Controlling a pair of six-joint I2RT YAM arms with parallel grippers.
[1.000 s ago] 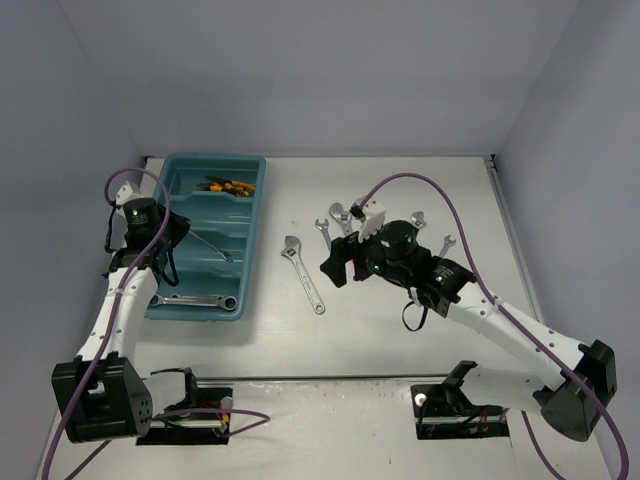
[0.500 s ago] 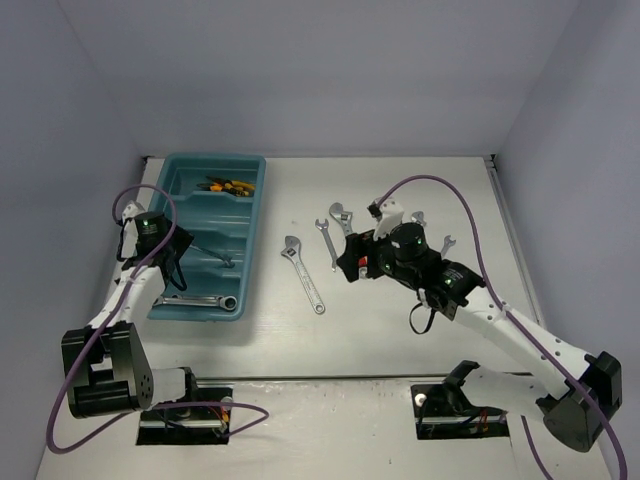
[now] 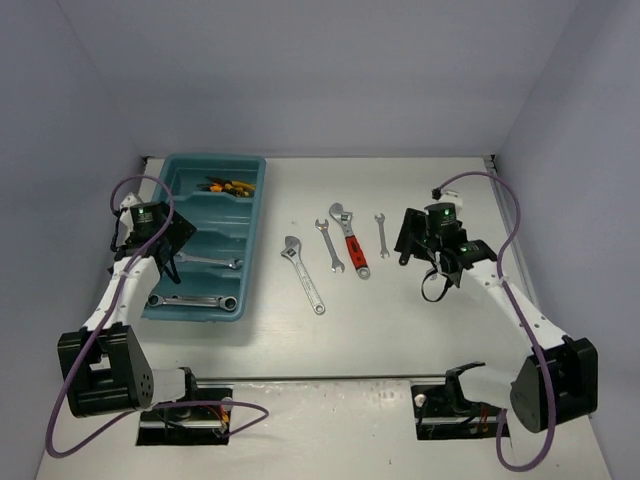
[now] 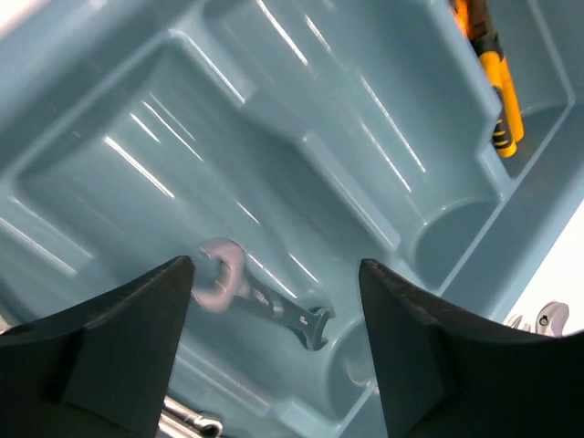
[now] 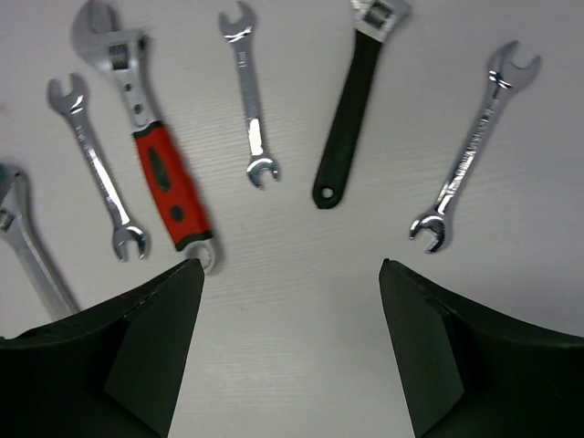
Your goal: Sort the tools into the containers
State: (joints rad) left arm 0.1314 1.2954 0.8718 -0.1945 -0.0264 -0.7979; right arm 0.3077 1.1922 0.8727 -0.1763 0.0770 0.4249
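The right hand point(image 5: 290, 274) hangs spread and empty above the row of wrenches point(image 3: 330, 243) on the worktop point(image 3: 400, 320), well apart from the teal tray point(image 3: 183, 183). The left hand point(image 4: 274, 274), also spread and holding nothing, hovers above the tray over a silver wrench point(image 4: 269, 301) lying in 1 compartment. A pick looks due next. The small open-end wrench point(image 5: 248, 91) suits, provided the fingers point(image 5: 109, 365) straddle its shank crosswise at mid-length and drop straight, missing the red-handled adjustable wrench point(image 5: 160, 169) on its tray side.
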